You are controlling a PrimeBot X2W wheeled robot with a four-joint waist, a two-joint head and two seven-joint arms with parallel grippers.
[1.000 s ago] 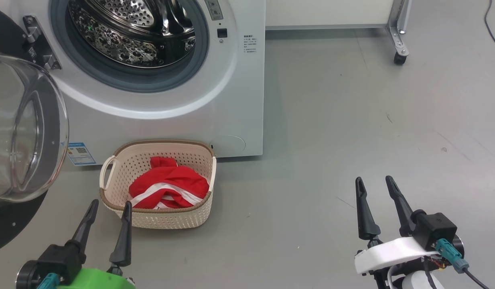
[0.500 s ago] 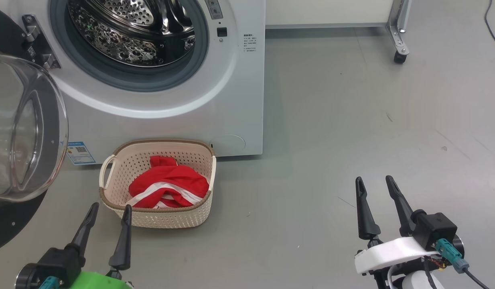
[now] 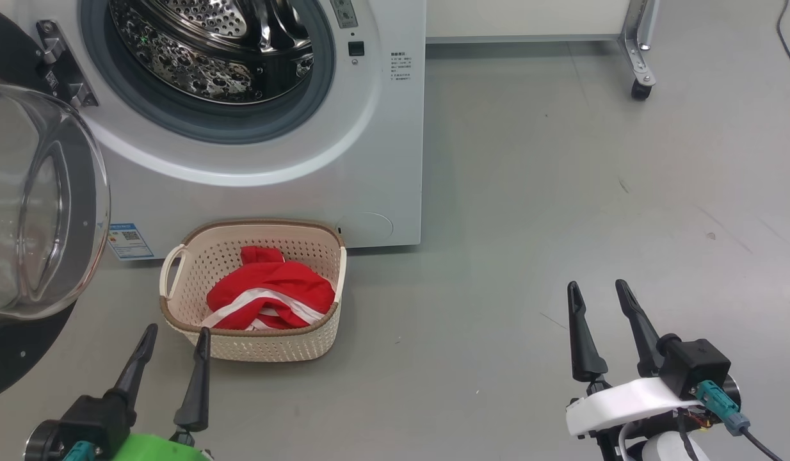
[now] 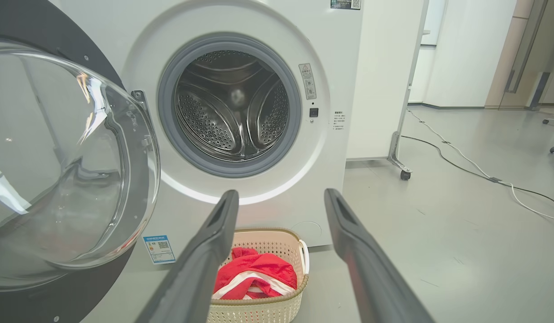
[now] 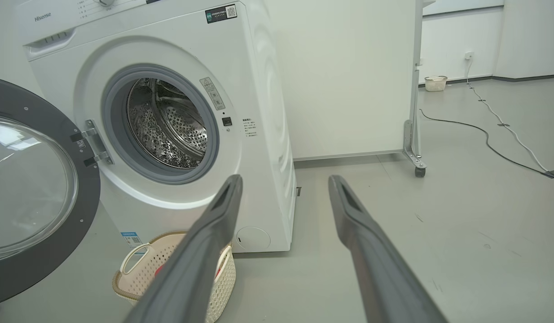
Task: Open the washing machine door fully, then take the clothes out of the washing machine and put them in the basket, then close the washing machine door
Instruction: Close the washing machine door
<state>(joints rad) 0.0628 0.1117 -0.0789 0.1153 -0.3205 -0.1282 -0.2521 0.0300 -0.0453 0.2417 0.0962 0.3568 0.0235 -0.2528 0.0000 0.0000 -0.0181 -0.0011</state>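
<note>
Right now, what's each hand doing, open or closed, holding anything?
Left hand: open, holding nothing.
Right hand: open, holding nothing.

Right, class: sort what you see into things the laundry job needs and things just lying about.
Job: big white front-loading washing machine; round black-rimmed glass washing machine door; red white-striped clothes; cream perforated plastic basket.
Lying about: grey metal castor leg; black floor cable; small distant pale basket.

I saw bright, even room light and soft shadows. Glare streaked the washing machine door (image 4: 66, 161) (wrist views bowed at the edges).
</note>
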